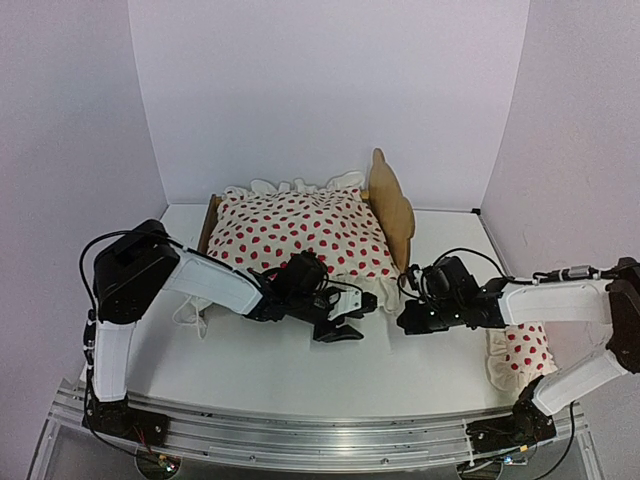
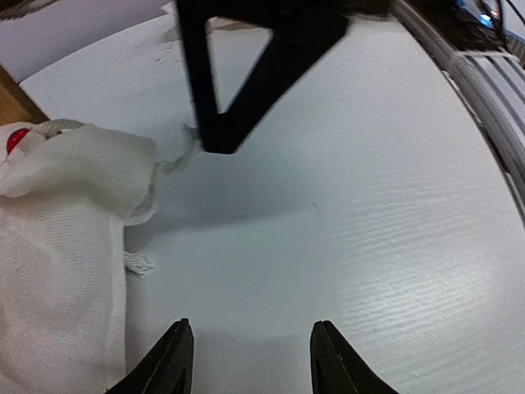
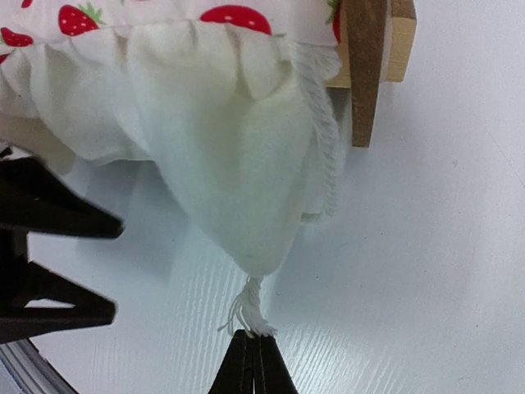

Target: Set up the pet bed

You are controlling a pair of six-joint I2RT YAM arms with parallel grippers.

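Note:
The pet bed (image 1: 392, 200) stands at the back of the table, with its wavy headboard on the right and its low footboard on the left. The red-dotted ruffled duvet (image 1: 300, 232) covers it and hangs over the front. My right gripper (image 3: 253, 336) is shut on the tassel at the duvet's (image 3: 230, 148) hanging corner, beside a wooden bed leg (image 3: 369, 66). In the top view, my right gripper (image 1: 405, 318) is low in front of the headboard end. My left gripper (image 2: 250, 328) is open and empty over bare table, in front of the duvet's edge (image 2: 57, 246).
The small red-dotted pillow (image 1: 525, 350) lies at the right, partly under my right arm. The two grippers sit close together in front of the bed, and the right gripper's black finger (image 2: 238, 74) shows in the left wrist view. White walls enclose the table.

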